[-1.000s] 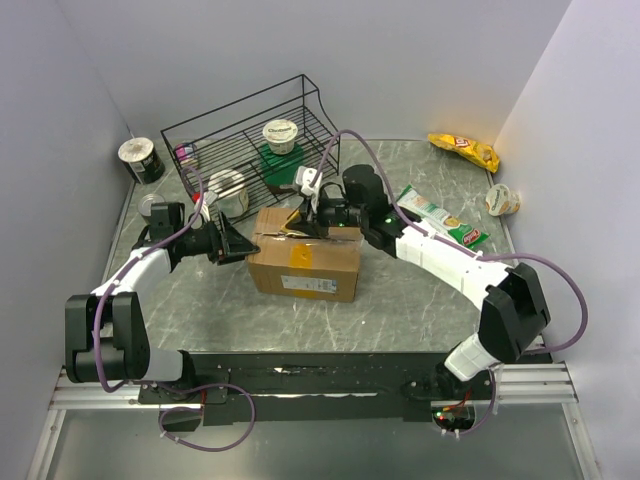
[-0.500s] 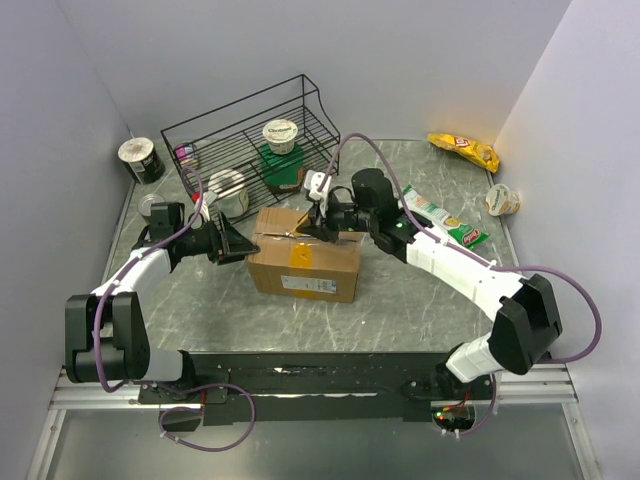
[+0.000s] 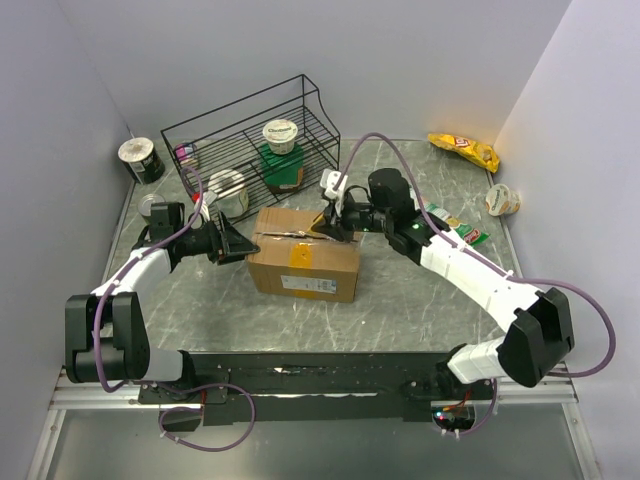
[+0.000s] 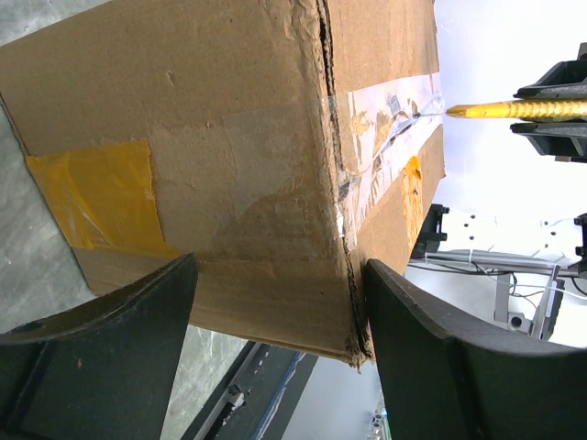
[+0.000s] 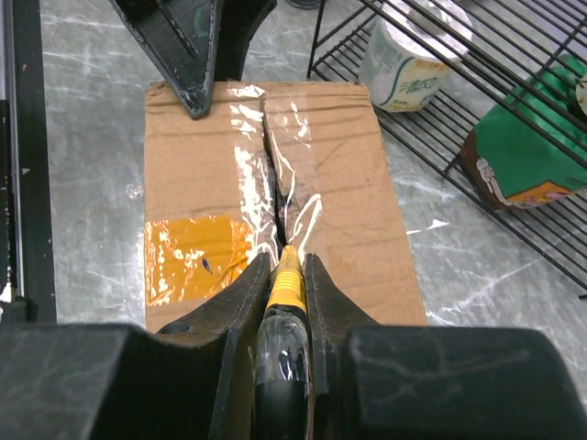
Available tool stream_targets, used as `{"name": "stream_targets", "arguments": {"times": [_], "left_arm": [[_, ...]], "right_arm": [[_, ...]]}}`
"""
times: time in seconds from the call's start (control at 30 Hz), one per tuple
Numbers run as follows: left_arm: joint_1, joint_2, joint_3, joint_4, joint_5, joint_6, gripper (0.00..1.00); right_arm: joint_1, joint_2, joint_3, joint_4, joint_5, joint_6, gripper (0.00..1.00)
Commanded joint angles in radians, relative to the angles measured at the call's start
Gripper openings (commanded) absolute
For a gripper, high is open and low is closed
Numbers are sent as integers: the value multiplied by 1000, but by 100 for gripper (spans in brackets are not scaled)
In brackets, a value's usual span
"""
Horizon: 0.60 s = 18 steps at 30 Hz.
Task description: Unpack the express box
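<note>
Slitting of the tape seam (image 5: 275, 197) is judged to be in hand: the tape is seen wrinkled and split along the middle of the express box (image 3: 303, 262), but the flaps lie closed and nothing is unpacked yet. The box is set at mid-table, just in front of the wire rack (image 3: 232, 102). The left gripper (image 3: 235, 243) is spread across the box's left end. The right gripper (image 5: 286, 266) is pinched on a yellow cutter (image 5: 288, 280), its tip at the seam.
</note>
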Motion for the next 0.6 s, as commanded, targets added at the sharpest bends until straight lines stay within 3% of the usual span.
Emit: {"name": "stream_targets", "arguments": {"times": [0.0,0.57], "left_arm": [[17,42,-28,-17,-223,61,76],[17,59,-22,-28,-246,87,76]], "right_arm": [[-33,-61,-17,-32,9,-31,0],[-138,-110,-13,-165,-92,-91,0]]}}
